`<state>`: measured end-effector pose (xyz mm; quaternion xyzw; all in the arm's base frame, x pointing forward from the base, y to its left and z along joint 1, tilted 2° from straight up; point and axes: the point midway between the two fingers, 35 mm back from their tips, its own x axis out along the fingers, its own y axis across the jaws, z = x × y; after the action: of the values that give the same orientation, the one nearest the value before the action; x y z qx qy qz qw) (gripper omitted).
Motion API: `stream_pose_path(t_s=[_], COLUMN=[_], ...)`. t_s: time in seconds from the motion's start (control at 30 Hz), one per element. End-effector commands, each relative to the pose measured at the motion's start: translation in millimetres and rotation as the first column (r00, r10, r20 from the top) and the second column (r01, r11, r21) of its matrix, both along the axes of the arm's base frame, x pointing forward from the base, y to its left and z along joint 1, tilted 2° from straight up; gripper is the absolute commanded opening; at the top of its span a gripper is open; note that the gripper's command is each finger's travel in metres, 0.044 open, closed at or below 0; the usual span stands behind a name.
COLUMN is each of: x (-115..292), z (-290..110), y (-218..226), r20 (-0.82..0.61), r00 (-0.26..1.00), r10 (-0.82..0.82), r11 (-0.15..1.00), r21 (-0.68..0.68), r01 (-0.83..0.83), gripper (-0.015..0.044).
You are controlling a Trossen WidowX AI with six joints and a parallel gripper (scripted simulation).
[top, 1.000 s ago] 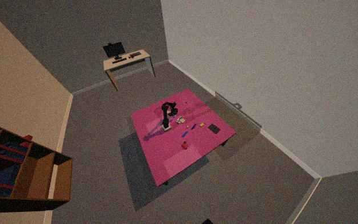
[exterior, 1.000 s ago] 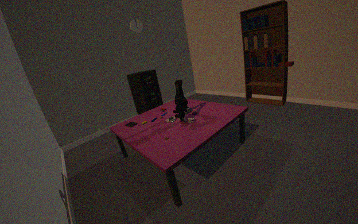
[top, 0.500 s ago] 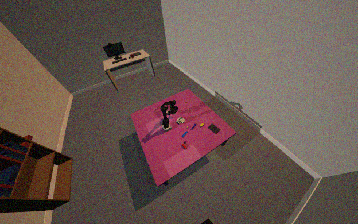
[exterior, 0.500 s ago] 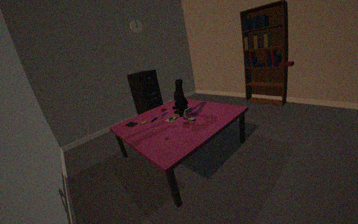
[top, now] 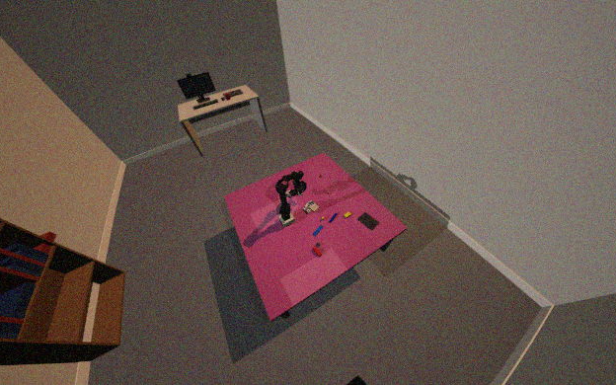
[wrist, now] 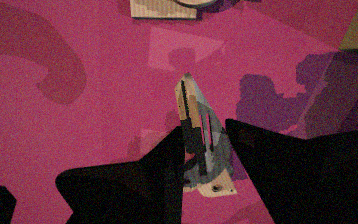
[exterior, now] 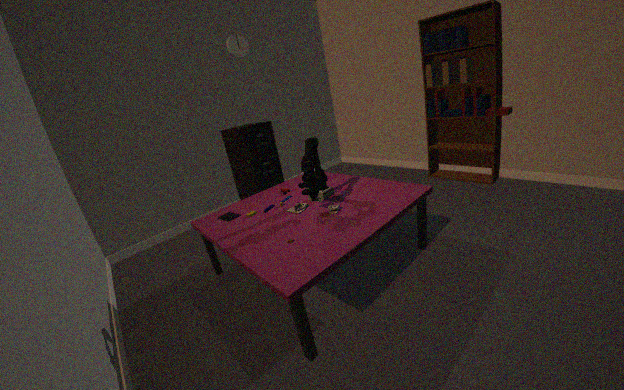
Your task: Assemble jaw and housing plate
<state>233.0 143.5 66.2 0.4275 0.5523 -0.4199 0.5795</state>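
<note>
My gripper [wrist: 203, 127] is shut on a long narrow jaw [wrist: 209, 137], pale at its tip and grey along its side. It hangs above the pink table, tip pointing up in the wrist view. A pale corner with a dark hole [wrist: 216, 189] shows past the jaw's lower end; I cannot tell whether it belongs to the jaw. The pale assembly [top: 310, 206] [exterior: 297, 207] stands on the table near the arm. Another pale part [exterior: 334, 207] lies near the arm on its other side; I cannot tell whether it is the housing plate. Pins, stubs and teeth are too small to make out.
A ribbed pale piece [wrist: 163, 10] shows at the wrist view's top edge. On the table lie a blue bar [top: 318, 230], a darker blue bar [top: 333, 217], a yellow block [top: 346, 215] [exterior: 251, 213], a red object [top: 317, 251] and a dark flat rectangle [top: 368, 221] [exterior: 229, 216].
</note>
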Motion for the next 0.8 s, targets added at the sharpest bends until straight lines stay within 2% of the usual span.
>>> stream_pose_path(t_s=[0.0, 0.4, 0.77], x=[3.8, 14.4, 18.7], z=[1.3, 2.5, 3.4], y=[-11.4, -50.1, -86.4], r20=[-0.003, -0.007, -0.014], r00=[0.998, 0.953, 0.864], r10=[0.069, 0.302, 0.504], r11=[0.998, 0.953, 0.863], r21=[0.001, -0.010, -0.019], r01=[-0.069, -0.302, -0.504], gripper=[0.0134, 0.0134, 0.0134])
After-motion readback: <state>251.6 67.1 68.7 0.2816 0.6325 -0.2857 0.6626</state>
